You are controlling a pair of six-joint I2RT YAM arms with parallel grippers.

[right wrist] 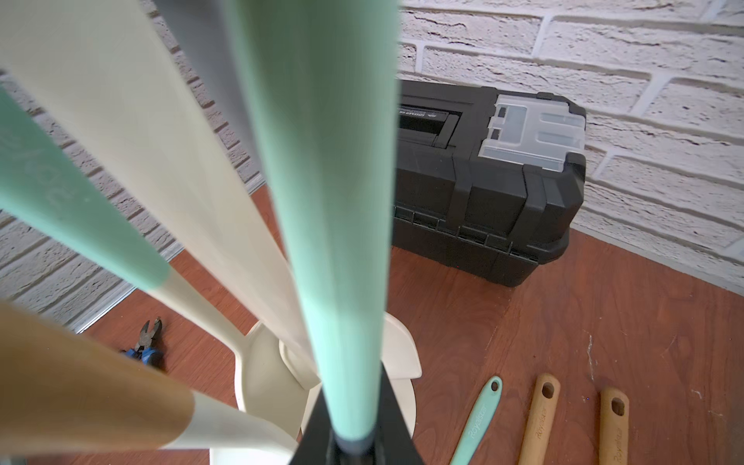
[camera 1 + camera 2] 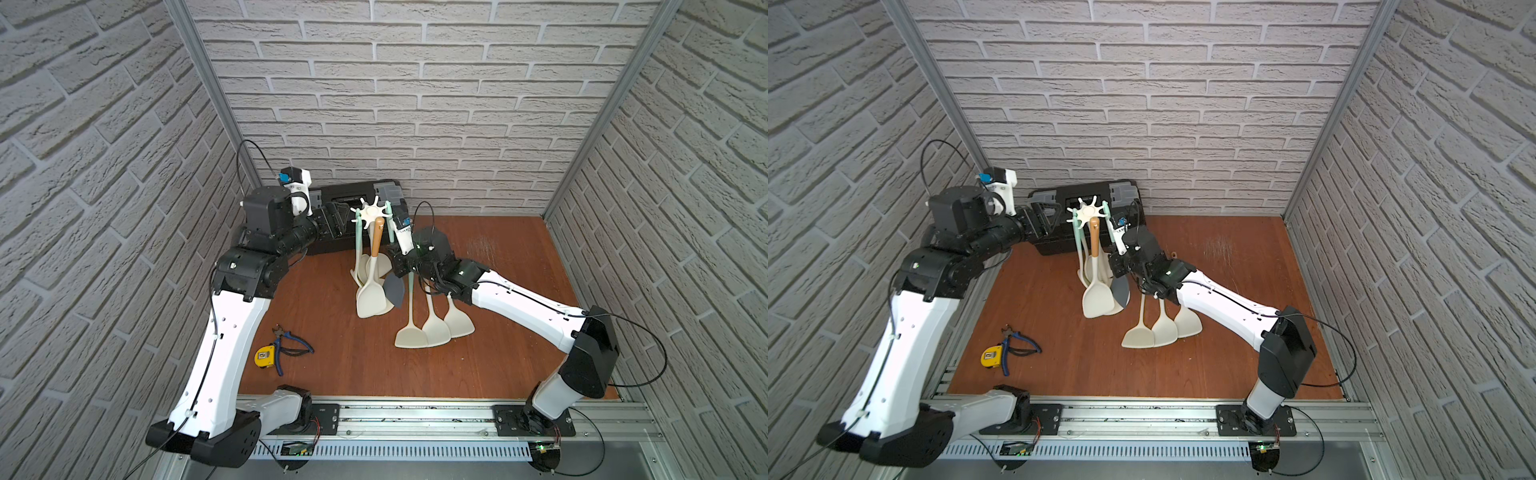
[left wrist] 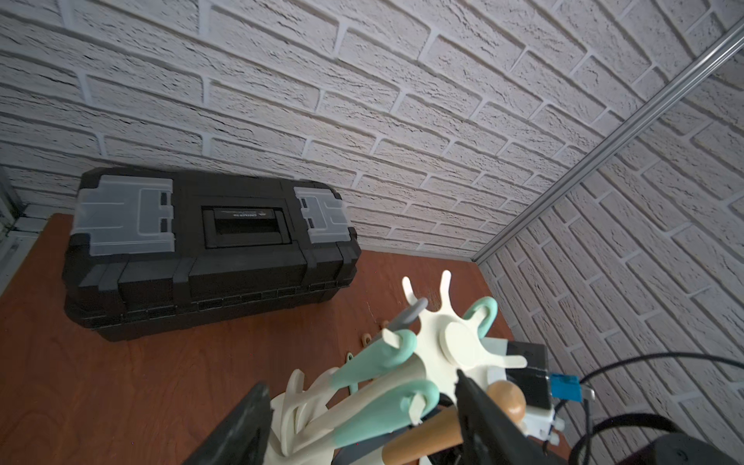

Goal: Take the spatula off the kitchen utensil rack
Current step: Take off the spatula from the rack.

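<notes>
The cream-white kitchen utensil rack (image 2: 371, 214) (image 2: 1090, 214) stands in front of the toolbox, and several utensils hang from its star-shaped crown (image 3: 447, 334). One is a spatula with a mint-green handle (image 1: 338, 241) and a dark grey head (image 2: 395, 289) (image 2: 1121, 291). It still hangs from a right-hand prong. My right gripper (image 1: 352, 439) (image 2: 398, 268) is shut on the lower end of its handle. My left gripper (image 3: 362, 422) (image 2: 338, 220) is open beside the crown's left side; two mint handle tops show between its fingers (image 3: 483, 418), unclamped.
A black toolbox (image 2: 353, 195) (image 3: 209, 257) with grey latches sits against the back wall behind the rack. Three spatulas (image 2: 436, 330) lie on the wooden table under my right arm. Blue pliers (image 2: 291, 345) and a yellow tape measure (image 2: 265, 356) lie front left.
</notes>
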